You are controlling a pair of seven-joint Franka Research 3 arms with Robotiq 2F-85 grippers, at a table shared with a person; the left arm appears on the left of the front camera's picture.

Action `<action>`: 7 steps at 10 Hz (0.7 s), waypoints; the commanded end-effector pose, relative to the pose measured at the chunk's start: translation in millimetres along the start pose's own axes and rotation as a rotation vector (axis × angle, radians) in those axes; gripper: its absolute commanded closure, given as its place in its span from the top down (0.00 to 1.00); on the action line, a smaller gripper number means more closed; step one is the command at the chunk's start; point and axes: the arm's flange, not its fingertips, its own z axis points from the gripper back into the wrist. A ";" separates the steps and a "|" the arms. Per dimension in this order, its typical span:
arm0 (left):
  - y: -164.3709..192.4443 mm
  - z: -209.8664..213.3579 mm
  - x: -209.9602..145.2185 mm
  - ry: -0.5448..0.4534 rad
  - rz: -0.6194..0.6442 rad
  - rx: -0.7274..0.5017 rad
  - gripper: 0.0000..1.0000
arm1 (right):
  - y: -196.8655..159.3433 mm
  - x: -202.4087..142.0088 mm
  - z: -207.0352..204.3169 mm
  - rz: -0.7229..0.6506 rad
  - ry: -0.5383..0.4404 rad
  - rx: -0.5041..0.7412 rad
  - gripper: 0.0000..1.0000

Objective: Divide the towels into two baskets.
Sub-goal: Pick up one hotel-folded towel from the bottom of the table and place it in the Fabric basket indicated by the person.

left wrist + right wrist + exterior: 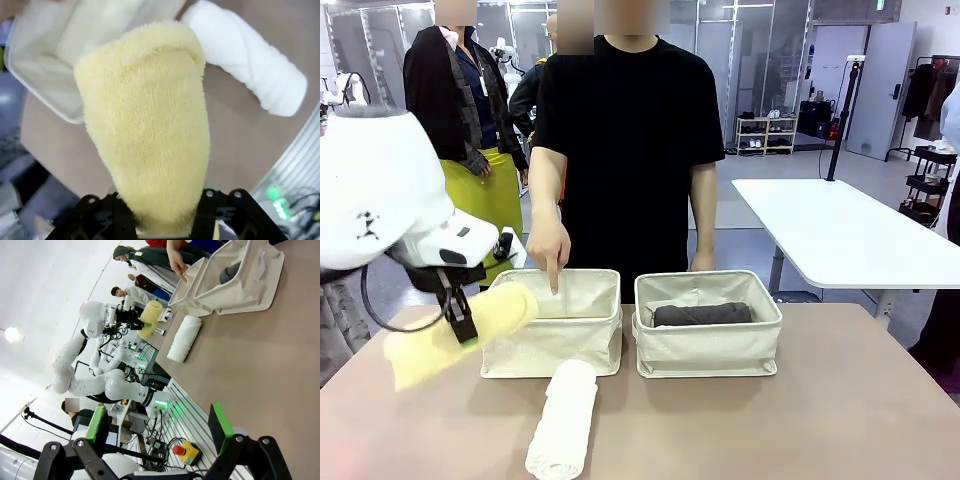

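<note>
As the left tool (466, 326) grips it, the yellow towel (423, 356) hangs beside a basket (551, 351).

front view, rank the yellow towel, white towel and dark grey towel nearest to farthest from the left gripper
1. yellow towel: clamped in the left gripper, just left of the left basket.
2. white towel: lying on the table in front of the left basket.
3. dark grey towel: inside the right basket.
</note>
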 end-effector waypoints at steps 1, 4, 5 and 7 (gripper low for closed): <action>23.5 13.4 21.3 -0.129 -0.255 0.080 0.43 | 5.3 -1.4 0.1 -0.004 -0.001 0.003 1.00; 47.6 24.9 72.8 -0.070 -0.506 0.018 0.43 | 5.3 -1.4 0.1 -0.004 -0.001 0.003 1.00; 51.0 24.8 84.5 -0.087 -0.514 0.006 0.43 | 5.3 -1.4 0.1 -0.004 -0.001 0.003 1.00; 37.3 18.2 79.1 -0.083 -0.490 0.051 0.43 | 5.3 -1.4 0.1 -0.004 -0.001 0.003 1.00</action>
